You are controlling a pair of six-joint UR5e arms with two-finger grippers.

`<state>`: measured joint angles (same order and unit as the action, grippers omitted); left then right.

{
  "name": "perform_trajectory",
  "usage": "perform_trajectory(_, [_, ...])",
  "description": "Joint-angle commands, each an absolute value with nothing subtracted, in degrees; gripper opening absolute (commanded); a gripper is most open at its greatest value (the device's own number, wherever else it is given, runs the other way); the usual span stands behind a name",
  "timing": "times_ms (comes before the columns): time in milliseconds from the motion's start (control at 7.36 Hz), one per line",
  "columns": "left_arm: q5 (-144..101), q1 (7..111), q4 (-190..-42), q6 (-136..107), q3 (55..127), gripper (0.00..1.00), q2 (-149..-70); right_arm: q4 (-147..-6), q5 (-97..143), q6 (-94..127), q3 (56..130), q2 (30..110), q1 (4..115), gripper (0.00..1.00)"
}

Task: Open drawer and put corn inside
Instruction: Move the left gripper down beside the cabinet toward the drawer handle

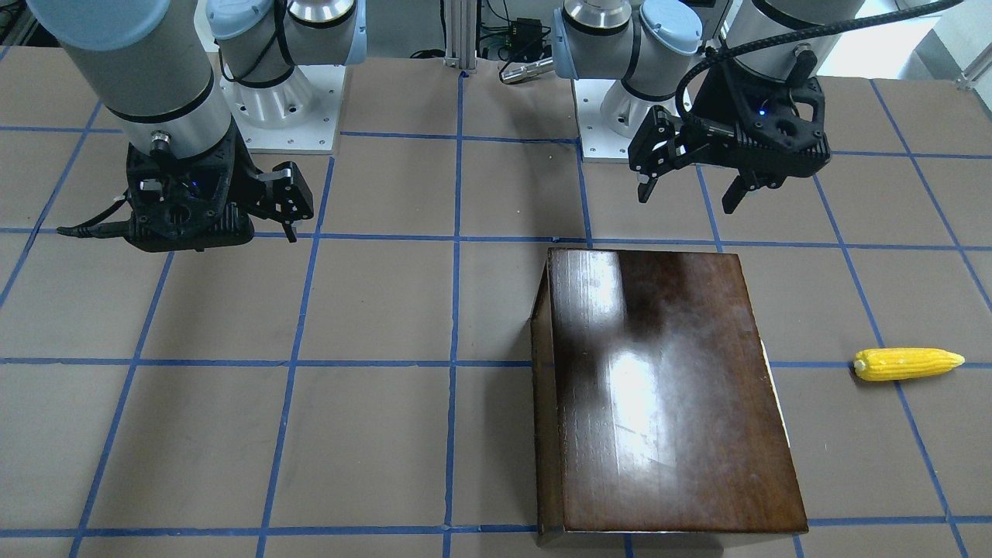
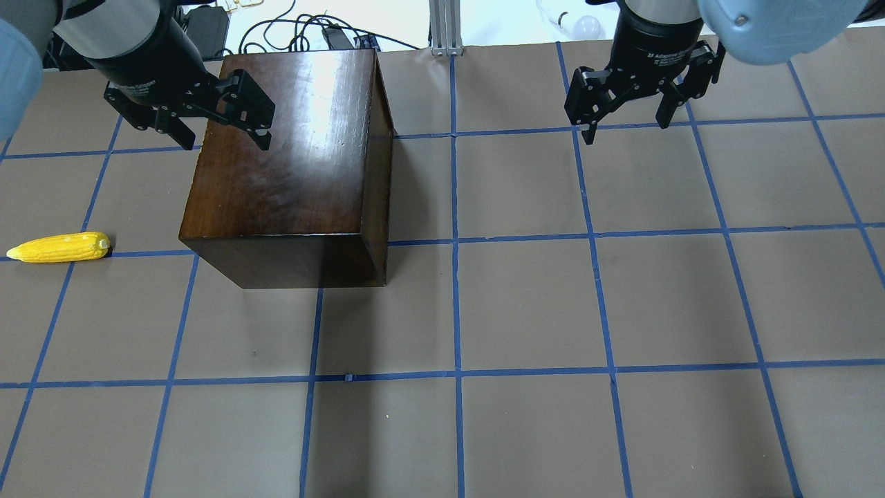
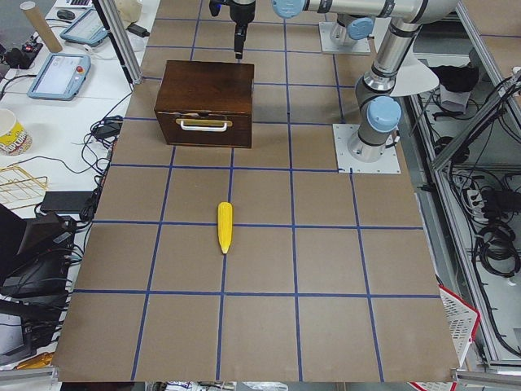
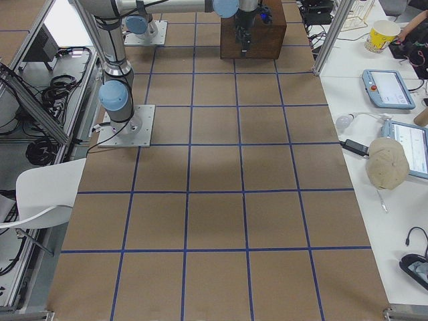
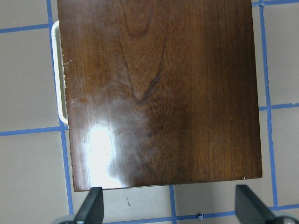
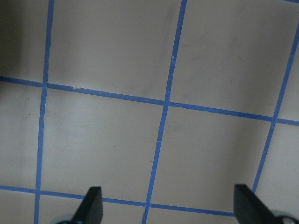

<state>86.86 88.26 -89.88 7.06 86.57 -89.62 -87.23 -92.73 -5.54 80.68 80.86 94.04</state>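
Observation:
The glossy dark-brown box (image 2: 290,159) stands on the table's left half; it also shows in the front view (image 1: 666,387) and the left wrist view (image 5: 159,93). Its drawer (image 3: 203,130) is shut, and its front with a white handle (image 3: 203,125) faces the robot's left. The yellow corn (image 2: 61,247) (image 3: 225,226) lies on the table left of the box, a short way in front of the drawer (image 1: 907,363). My left gripper (image 2: 225,135) hangs open and empty above the box (image 1: 690,182). My right gripper (image 2: 626,128) hangs open and empty over bare table on the right.
The brown table cover has a blue tape grid. The two arm base plates (image 1: 279,108) (image 1: 612,116) sit at the robot's edge. A bench with tablets (image 4: 388,87), a cup (image 3: 8,130) and cables lies along the table's side opposite the robot.

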Motion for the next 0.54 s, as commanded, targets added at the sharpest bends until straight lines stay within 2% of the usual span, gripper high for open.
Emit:
perform_trajectory(0, [89.62, 88.07, -90.61, 7.38, 86.66, 1.00, -89.21, -87.28, -92.72, -5.54, 80.68, 80.86, 94.04, 1.00])
perform_trajectory(407, [89.56, 88.15, -89.65, 7.56, 87.89, 1.00, -89.38, -87.28, -92.72, -5.54, 80.68, 80.86, 94.04, 1.00])
